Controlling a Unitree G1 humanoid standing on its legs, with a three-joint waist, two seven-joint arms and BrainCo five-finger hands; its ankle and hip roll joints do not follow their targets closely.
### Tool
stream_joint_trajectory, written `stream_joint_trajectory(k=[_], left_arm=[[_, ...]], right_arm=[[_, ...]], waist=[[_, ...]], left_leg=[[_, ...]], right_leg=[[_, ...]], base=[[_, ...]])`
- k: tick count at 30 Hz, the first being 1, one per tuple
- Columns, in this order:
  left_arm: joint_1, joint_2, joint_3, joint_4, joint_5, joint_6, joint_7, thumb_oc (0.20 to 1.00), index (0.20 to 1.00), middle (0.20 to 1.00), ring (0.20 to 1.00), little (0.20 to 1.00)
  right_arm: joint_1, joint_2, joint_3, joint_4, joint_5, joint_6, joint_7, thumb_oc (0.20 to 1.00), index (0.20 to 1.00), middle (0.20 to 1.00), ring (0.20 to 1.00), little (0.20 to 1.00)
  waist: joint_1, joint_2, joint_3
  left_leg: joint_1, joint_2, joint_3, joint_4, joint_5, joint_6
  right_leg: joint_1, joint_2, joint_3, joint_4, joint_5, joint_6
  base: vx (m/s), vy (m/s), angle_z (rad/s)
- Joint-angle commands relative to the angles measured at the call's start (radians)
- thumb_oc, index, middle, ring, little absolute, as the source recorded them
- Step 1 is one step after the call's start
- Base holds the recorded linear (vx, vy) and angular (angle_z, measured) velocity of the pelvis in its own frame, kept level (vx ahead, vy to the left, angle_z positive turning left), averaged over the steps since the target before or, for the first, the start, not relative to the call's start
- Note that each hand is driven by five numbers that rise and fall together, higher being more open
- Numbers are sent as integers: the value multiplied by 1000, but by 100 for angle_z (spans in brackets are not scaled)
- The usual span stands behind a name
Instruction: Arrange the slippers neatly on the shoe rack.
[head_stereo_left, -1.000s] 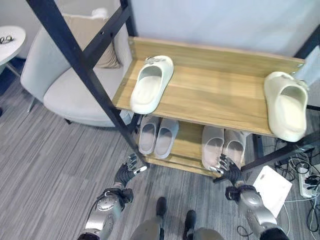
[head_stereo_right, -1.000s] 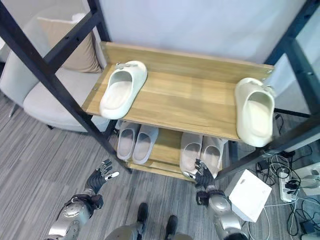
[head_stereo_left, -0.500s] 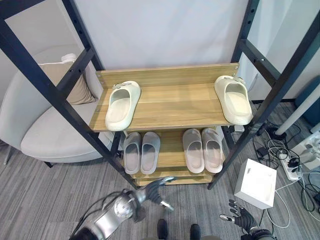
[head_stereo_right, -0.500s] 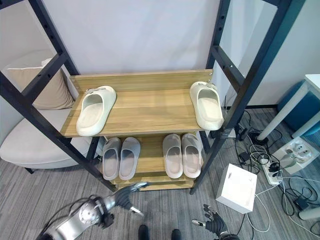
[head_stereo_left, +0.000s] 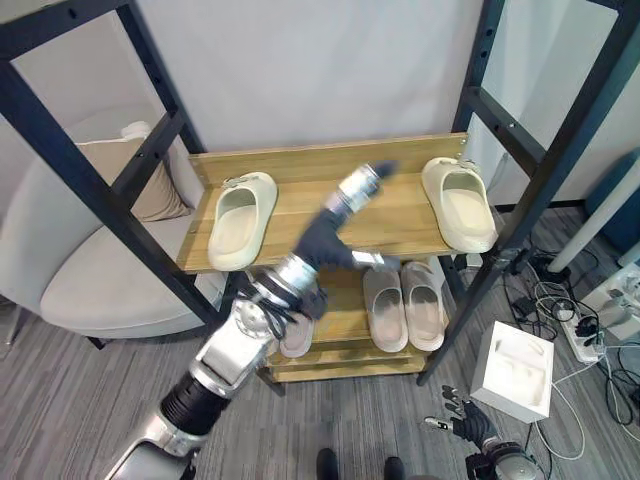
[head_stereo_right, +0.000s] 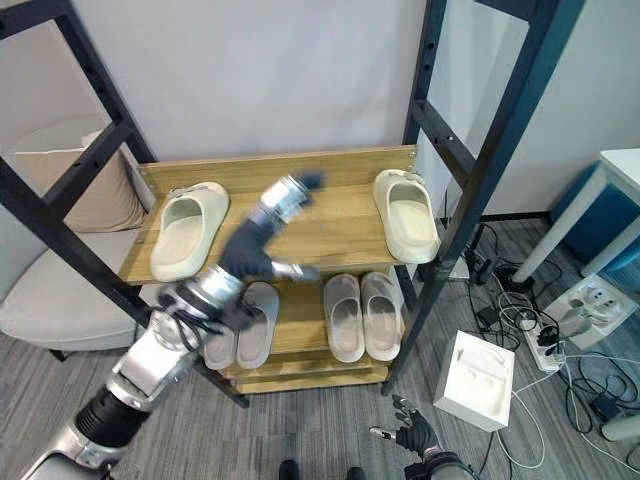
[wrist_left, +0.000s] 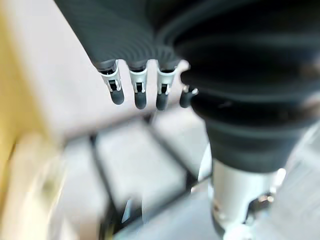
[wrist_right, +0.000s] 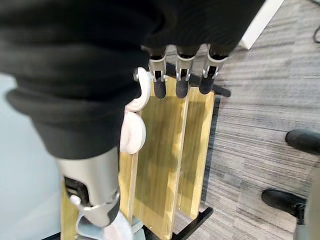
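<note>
— How many cream slippers are on the top shelf?
— Two: a left cream slipper (head_stereo_left: 240, 221) and a right cream slipper (head_stereo_left: 458, 204).
— And on the lower shelf?
— Two grey pairs, so four: the left grey pair (head_stereo_right: 243, 324) and the right grey pair (head_stereo_left: 405, 305).
— Anything else?
— One armchair (head_stereo_left: 92, 280), one cushion (head_stereo_left: 120, 178), one white box (head_stereo_left: 522, 368).

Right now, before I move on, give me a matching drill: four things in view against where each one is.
Things:
1. white square box
2. right-hand pair of pale grey slippers
3. beige cushion
4. left hand

Places:
A. lower wooden shelf
B. grey armchair
C. above the top wooden shelf
D. grey carpet floor

Pairs: 1-D, 2-A, 3-B, 4-C.
</note>
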Motion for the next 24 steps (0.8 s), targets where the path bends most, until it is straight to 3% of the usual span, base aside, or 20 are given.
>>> stream_joint_trajectory(k=[1,3,4,5,8,13,15,24], left_arm=[[-189,83,23,184,263,-29,207,1000,1000,1000,1000,1000],[-273,219,8,291,439,10,287,1000,1000,1000,1000,1000],[-276,220,5,294,440,9,289,1000,1000,1000,1000,1000],[-295,292,1,340,520,33,325,1000,1000,1000,1000,1000],[-303,360,-1,415,600,68,358,1000,1000,1000,1000,1000],[-297,416,39,536,657,138,404,1000,1000,1000,1000,1000],[-327,478,19,650,724,195,407,1000,1000,1000,1000,1000],[-378,514,-40,793,785,243,369,1000,1000,1000,1000,1000]], right_arm=[[-11,7,0,-49,43,-78,-3,1000,1000,1000,1000,1000],[-5,-8,13,-55,59,-99,-2,1000,1000,1000,1000,1000],[-6,-6,13,-54,59,-99,-2,1000,1000,1000,1000,1000],[-2,-18,20,-65,67,-109,-1,1000,1000,1000,1000,1000],[0,-28,31,-71,81,-118,4,1000,1000,1000,1000,1000],[12,-33,33,-84,91,-126,6,1000,1000,1000,1000,1000],[14,-44,35,-107,104,-130,12,1000,1000,1000,1000,1000],[27,-48,34,-147,115,-127,23,1000,1000,1000,1000,1000]], waist=[[3,-32,0],[-3,-26,-4],[-3,-27,-3],[-6,-25,-4],[-8,-26,-5],[-7,-30,-8],[-11,-33,-4],[-20,-44,3]], left_leg=[[119,7,-4,0,-191,-14],[120,9,-1,0,-191,-18],[121,9,-2,0,-191,-18],[121,10,2,0,-191,-20],[122,11,7,0,-192,-21],[123,13,11,0,-194,-22],[121,13,14,0,-194,-22],[107,13,26,0,-196,-20]], right_leg=[[22,-40,-13,0,-81,70],[19,-38,-12,0,-77,74],[20,-38,-12,0,-77,74],[17,-37,-11,0,-75,77],[14,-36,-7,0,-72,79],[12,-35,-3,0,-71,81],[8,-34,1,0,-68,81],[-13,-33,12,0,-63,86]], base=[[0,0,0],[18,-5,-3],[14,0,-5],[9,1,-7],[22,9,-5],[31,13,-4],[29,21,-5],[23,20,-4]])
